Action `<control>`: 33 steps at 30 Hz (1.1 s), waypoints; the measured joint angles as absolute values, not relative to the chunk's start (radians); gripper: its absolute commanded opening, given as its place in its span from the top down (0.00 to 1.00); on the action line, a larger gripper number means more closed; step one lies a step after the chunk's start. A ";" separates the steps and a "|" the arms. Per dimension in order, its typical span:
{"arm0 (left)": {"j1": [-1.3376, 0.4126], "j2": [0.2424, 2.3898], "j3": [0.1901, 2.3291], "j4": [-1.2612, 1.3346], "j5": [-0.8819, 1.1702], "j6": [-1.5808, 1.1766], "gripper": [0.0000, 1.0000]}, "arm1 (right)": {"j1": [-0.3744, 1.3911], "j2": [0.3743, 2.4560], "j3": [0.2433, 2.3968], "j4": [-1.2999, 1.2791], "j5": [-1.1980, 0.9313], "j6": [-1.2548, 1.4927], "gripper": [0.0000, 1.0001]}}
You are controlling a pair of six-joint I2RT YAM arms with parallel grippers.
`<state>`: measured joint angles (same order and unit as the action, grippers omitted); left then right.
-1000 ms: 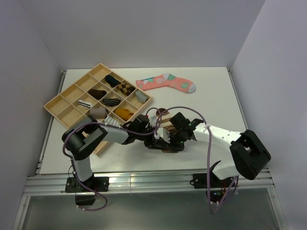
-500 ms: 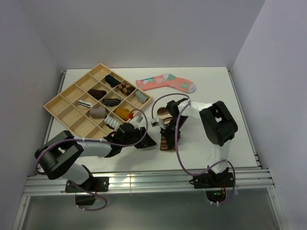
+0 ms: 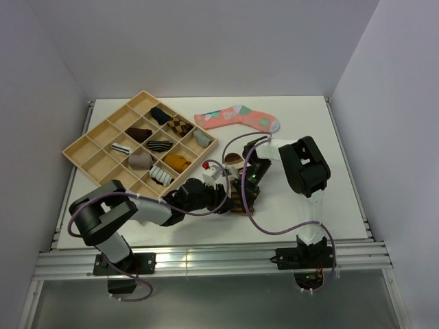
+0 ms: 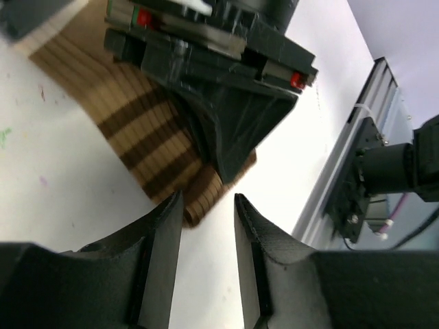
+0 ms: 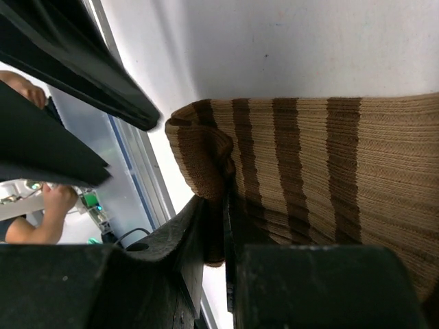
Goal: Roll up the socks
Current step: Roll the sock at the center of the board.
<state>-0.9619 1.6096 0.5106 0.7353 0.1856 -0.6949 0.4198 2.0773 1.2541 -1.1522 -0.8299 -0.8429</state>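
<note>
A brown sock with tan bands (image 3: 233, 160) lies on the white table between the two arms. My right gripper (image 3: 245, 189) reaches down onto its near end. In the right wrist view the right gripper (image 5: 223, 226) is shut on a folded edge of the sock (image 5: 309, 164). My left gripper (image 4: 206, 205) stands open just short of that same end of the sock (image 4: 137, 130), with bare table between its fingers. From above, the left gripper (image 3: 228, 201) sits left of the right one, almost touching it.
A wooden tray (image 3: 75, 151) with many compartments lies at the back left, and rolled socks sit in several of them. A coral-pink sock with teal and grey patches (image 3: 236, 118) lies flat behind the grippers. The table's front rail (image 3: 206, 257) is close to the left gripper.
The right arm has folded up from lying low on the right, its gripper staying at the sock. The left gripper has risen slightly by the sock's near end and opened a little.
</note>
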 measured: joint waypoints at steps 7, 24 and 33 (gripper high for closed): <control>-0.962 1.719 0.564 0.788 0.203 -0.639 0.55 | 0.418 2.086 1.254 -1.158 -0.831 -0.830 0.87; -0.962 1.833 0.572 0.929 0.275 -0.642 0.54 | 0.387 2.134 1.266 -1.205 -0.858 -0.823 0.88; -0.962 1.864 0.571 0.945 0.292 -0.644 0.56 | 0.372 2.135 1.266 -1.204 -0.855 -0.805 0.89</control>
<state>-0.9619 1.8645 0.5713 0.9451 0.2920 -0.6437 0.3717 2.1345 1.2659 -1.2037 -0.8555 -0.8047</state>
